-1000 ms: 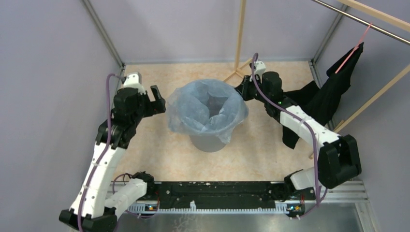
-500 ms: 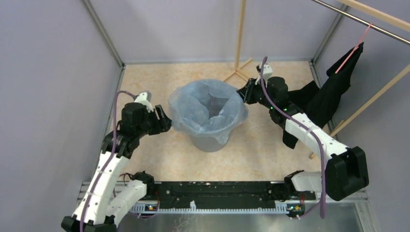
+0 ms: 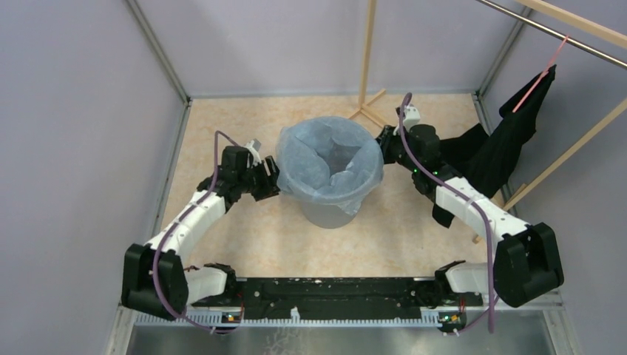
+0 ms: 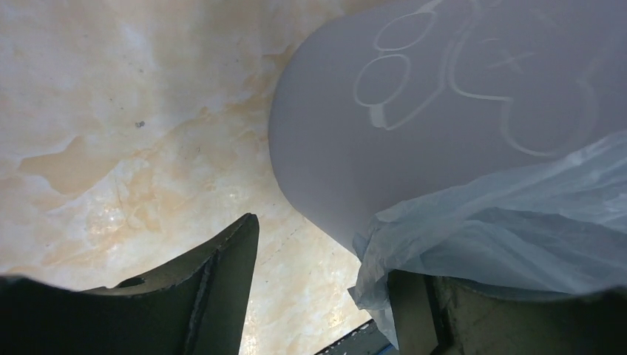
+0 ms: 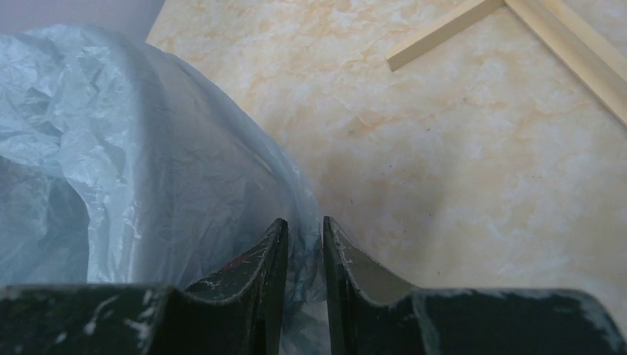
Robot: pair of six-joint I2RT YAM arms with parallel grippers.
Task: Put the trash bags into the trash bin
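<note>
The table [image 3: 244, 244] had a beige marbled top and plain lilac walls [image 3: 89, 111] closed it on three sides. A wooden frame [image 3: 367, 52] stood at the far edge, with more wooden bars at the right edge. A black cloth garment [image 3: 517, 126] hung from these bars and reached down to the table near the right edge.

The trash bin [image 3: 325, 213], round and grey, stood upright about in the middle of the table, a little toward the far edge. The left wrist view showed a pale line drawing on its side. The trash bag [image 3: 310, 159], thin wrinkled light-blue film, sat inside the bin. Its edge was turned over the rim and hung down outside, lowest on the near right side.

The left pincer [image 3: 270, 180] was low, just beside the left wall of the bin. Its jaws stood wide apart. In the left wrist view the hanging edge of the bag lay over one of the fingers [image 4: 222, 288], the other was free, and bare table showed in the gap, so it held nothing.

The right pincer [image 3: 384, 140] was at the rim on the far right side of the bin. Its fingers [image 5: 270, 274] were almost together, with a narrow gap, and bag film lay in this gap. I cannot tell whether they really pinched it.
</note>
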